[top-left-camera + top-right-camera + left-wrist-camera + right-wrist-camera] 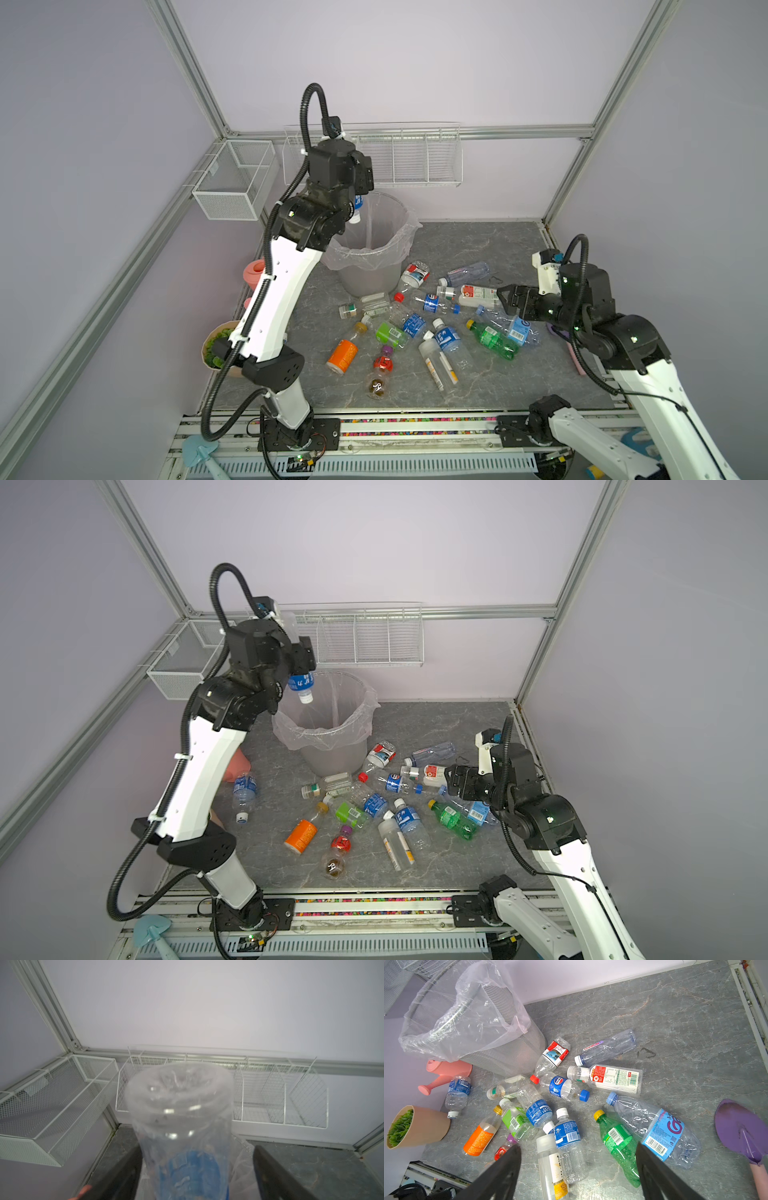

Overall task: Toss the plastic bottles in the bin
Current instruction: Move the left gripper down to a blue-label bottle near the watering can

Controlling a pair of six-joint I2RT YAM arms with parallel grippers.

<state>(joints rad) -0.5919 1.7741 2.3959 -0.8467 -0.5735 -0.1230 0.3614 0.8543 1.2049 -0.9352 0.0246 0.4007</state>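
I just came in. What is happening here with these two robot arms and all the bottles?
The robot is putting bottles into a bin. The left gripper is above the bin, with a blue-labelled bottle hanging cap down between its jaws. The jaws stand open, so this bottle seems to be dropping in. The right gripper is open and empty, hovering over the many other bottles that lie on the table.

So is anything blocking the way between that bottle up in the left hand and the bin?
Nothing visible does. The left hand has its fingers spread around the blue-labelled bottle, which points cap-down right above the open mouth of the bin, near its rim. Only the clear bag liner is there, folded over that rim.
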